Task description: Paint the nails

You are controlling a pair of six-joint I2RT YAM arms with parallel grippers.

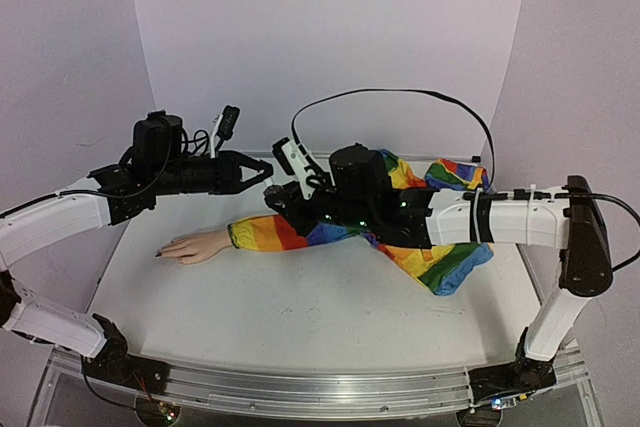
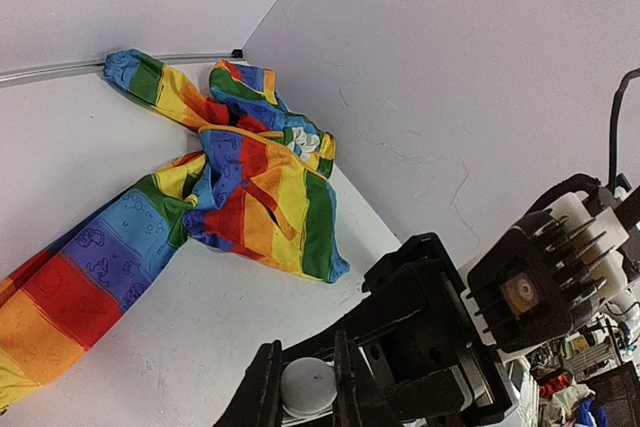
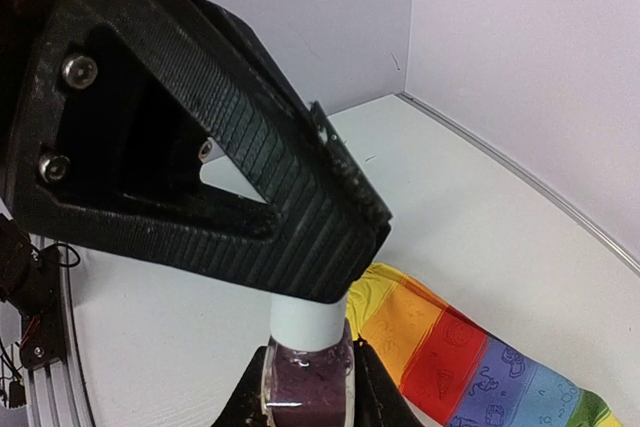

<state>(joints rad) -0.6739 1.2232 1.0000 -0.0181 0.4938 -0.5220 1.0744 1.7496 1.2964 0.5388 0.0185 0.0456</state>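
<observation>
The pale mannequin hand [image 1: 197, 245] lies on the white table in a rainbow-striped sleeve [image 1: 285, 232]. Its nails [image 1: 160, 253] point left; one fingertip looks dark. My right gripper [image 1: 281, 197] is shut on the small polish bottle [image 3: 303, 379], which holds dark purple polish. My left gripper [image 1: 263, 169] meets it above the sleeve and is shut on the bottle's white cap [image 2: 310, 385]. In the right wrist view the cap [image 3: 306, 323] sits on the bottle under the left finger [image 3: 250, 177]. The hand is not in either wrist view.
The rest of the rainbow garment [image 1: 440, 247] lies bunched at the back right under my right arm; it also shows in the left wrist view [image 2: 250, 187]. A black cable [image 1: 400, 95] arcs above it. White walls [image 1: 330, 37] close the back and sides.
</observation>
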